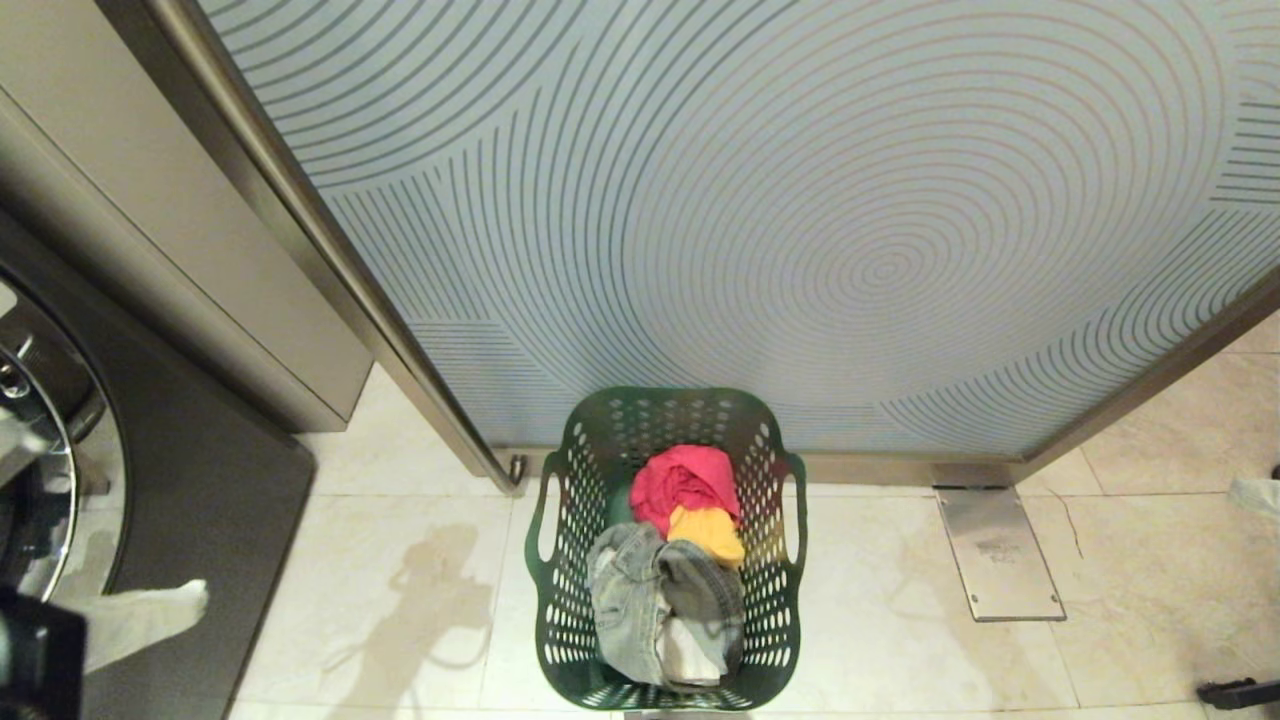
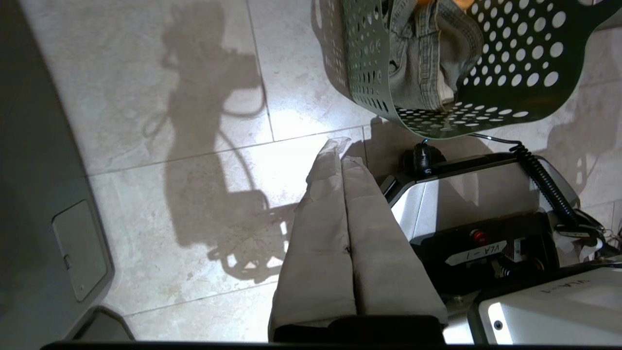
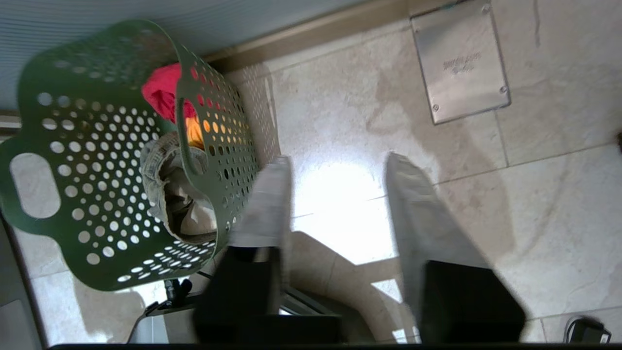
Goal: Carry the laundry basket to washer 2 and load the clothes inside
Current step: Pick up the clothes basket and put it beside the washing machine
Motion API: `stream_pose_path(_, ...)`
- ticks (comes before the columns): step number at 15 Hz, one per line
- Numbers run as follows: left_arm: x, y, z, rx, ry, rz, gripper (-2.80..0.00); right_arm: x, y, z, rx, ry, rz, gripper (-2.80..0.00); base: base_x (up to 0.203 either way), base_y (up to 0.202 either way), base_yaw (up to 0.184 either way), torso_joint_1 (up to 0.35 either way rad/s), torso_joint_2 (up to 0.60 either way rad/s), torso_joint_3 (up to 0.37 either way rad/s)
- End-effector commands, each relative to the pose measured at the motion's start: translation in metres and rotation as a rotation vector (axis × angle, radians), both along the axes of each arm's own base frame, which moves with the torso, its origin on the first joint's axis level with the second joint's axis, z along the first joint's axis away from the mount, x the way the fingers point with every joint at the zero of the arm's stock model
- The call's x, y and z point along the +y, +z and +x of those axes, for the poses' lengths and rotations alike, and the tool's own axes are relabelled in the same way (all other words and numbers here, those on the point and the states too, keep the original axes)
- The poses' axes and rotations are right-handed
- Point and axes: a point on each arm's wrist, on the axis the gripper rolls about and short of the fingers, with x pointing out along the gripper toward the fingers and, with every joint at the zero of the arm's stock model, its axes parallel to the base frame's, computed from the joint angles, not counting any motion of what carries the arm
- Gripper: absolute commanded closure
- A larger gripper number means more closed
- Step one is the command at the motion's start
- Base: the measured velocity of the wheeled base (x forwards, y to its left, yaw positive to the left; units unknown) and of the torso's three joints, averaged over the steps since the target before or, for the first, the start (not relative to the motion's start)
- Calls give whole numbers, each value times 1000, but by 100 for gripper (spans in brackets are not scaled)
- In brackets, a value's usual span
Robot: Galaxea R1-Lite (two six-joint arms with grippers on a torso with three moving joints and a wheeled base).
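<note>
Standing on the pale tiled floor (image 1: 400,600) in front of me, the laundry basket (image 1: 560,620) sits just before the frosted glass panel (image 1: 800,200) with its ringed line pattern, its far rim close to the panel's metal base rail. Inside it lie a red garment (image 1: 685,480), a yellow one (image 1: 708,532) and a pair of grey jeans (image 1: 640,590) heaped toward my side. My left gripper (image 2: 340,146) hangs low at my left, fingers (image 2: 369,233) pressed flat together and holding nothing, tips over bare tile well to the left of the basket. My right gripper (image 3: 340,167) hovers well to the right of the basket, its fingers (image 3: 413,209) spread apart with only lit floor between them, nothing in their grasp; the inner finger is well clear of the perforated wall. A dark grey washer (image 1: 180,520) with a chrome door ring stands at my far left, its number label out of sight. A metal floor plate (image 1: 995,550) lies to the right of the basket.
</note>
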Motion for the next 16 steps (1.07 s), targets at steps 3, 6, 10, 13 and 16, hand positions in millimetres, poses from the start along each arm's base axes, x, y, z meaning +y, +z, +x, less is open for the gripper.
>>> stream_pose_path(3,-47,-39,84,164,-92,95,0,4,-37,89,166,6,13,-280,0,0,0,0,0,0)
stream_pose_path(6,-79,-62,124,123,-73,107,0,14,-73,146,178,37,22,-280,0,0,0,0,0,0)
stream_pose_path(10,-93,-73,149,72,31,156,0,56,-104,191,118,141,60,-280,0,0,0,0,0,0)
stream_pose_path(13,-91,-58,146,31,56,146,0,87,-99,197,101,202,90,-280,0,0,0,0,0,0)
stream_pose_path(16,-86,-45,132,57,40,129,0,94,-99,196,122,221,87,-280,0,0,0,0,0,0)
